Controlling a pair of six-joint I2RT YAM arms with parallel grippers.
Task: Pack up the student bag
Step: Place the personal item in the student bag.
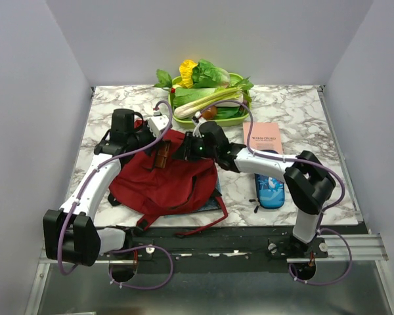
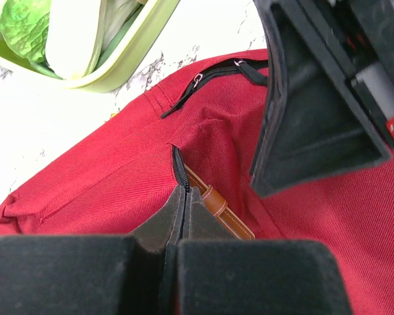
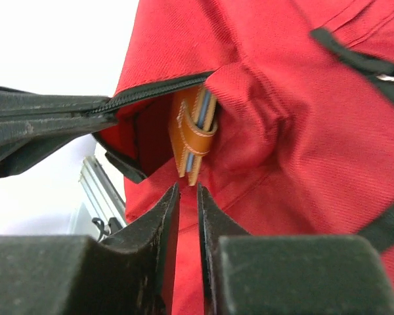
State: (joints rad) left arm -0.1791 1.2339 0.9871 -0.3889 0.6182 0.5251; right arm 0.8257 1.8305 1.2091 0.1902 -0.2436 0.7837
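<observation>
The large dark red fabric student bag (image 1: 164,185) with black straps lies flat on the white marble-patterned counter (image 1: 302,118), left of centre and near the front edge, with its open end pointing toward the back. The left gripper (image 2: 182,203) is closed tight on the black zipper edge (image 3: 157,92) of the bag's opening and holds that edge lifted, so the mouth gapes.

A flat tan leather case with a strap (image 3: 196,134) stands on end in the opening, partly inside the bag and partly sticking out. What it contains beyond some pale blue edges cannot be told.

The right gripper (image 3: 187,190) sits just in front of the case's lower end. Its jaws are parted by a narrow gap and hold nothing, with only red fabric showing between them.

At the back of the counter sits a light green tray (image 1: 217,122) heaped with leafy vegetables. To the right of the bag lie a pale pink book (image 1: 264,139) and, nearer the front, a small blue patterned pencil case (image 1: 270,191), both well apart from the grippers.
</observation>
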